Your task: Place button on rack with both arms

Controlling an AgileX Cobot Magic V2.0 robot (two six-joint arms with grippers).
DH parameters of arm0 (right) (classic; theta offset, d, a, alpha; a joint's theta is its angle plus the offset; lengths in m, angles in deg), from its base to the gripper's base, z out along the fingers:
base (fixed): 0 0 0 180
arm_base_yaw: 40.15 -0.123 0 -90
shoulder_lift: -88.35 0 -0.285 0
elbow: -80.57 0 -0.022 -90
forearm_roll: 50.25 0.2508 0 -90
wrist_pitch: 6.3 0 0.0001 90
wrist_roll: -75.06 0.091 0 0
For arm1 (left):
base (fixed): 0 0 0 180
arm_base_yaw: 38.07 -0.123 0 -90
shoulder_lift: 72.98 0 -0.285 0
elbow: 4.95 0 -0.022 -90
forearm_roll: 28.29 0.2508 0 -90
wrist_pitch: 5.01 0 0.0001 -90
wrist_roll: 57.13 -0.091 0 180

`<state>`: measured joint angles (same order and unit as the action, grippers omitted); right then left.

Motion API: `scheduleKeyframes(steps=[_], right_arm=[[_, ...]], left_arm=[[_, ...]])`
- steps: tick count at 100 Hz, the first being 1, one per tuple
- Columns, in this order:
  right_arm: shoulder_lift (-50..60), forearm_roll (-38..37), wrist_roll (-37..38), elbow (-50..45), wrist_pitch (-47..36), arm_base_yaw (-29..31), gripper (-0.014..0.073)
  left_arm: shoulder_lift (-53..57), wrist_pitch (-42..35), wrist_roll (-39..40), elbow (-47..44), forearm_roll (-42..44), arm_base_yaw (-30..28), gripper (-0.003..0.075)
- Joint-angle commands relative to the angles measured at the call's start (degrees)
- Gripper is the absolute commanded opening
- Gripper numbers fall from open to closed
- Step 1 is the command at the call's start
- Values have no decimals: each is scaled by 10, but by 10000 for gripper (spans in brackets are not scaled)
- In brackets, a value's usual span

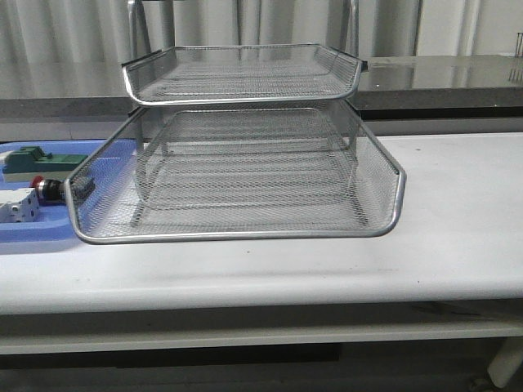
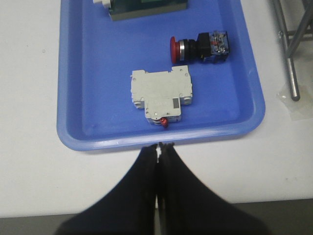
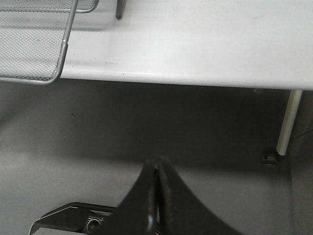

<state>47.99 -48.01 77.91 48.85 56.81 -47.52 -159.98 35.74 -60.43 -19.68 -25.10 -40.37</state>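
The button, with a red mushroom head and black body, lies on its side in the blue tray; in the front view it shows at the far left, beside the rack. The silver wire-mesh rack stands in the middle of the table. My left gripper is shut and empty, hovering over the table just outside the tray's near rim. My right gripper is shut and empty, higher than the tabletop and out past the table's front edge, near the rack's corner. Neither arm shows in the front view.
A white boxy part lies in the tray between my left gripper and the button. A green-and-cream block sits at the tray's far end. A rack leg stands beside the tray. A table leg shows below the tabletop.
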Motion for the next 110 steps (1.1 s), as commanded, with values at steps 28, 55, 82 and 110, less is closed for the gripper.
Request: scheduleKeyframes(steps=[28, 55, 82, 110], right_arm=[[-1, -4, -2, 20, -30, 3, -67], [-1, -4, -2, 20, -30, 3, -67], [-1, -4, -2, 20, -30, 3, -67], [-1, -4, -2, 20, -30, 3, -67]], left_arm=[[-8, -7, -48, 36, 1, -1, 216], [-8, -11, -48, 36, 1, -1, 585], [-9, -29, -62, 40, -21, -1, 586], [-78, 13, -192, 127, -32, -1, 586]])
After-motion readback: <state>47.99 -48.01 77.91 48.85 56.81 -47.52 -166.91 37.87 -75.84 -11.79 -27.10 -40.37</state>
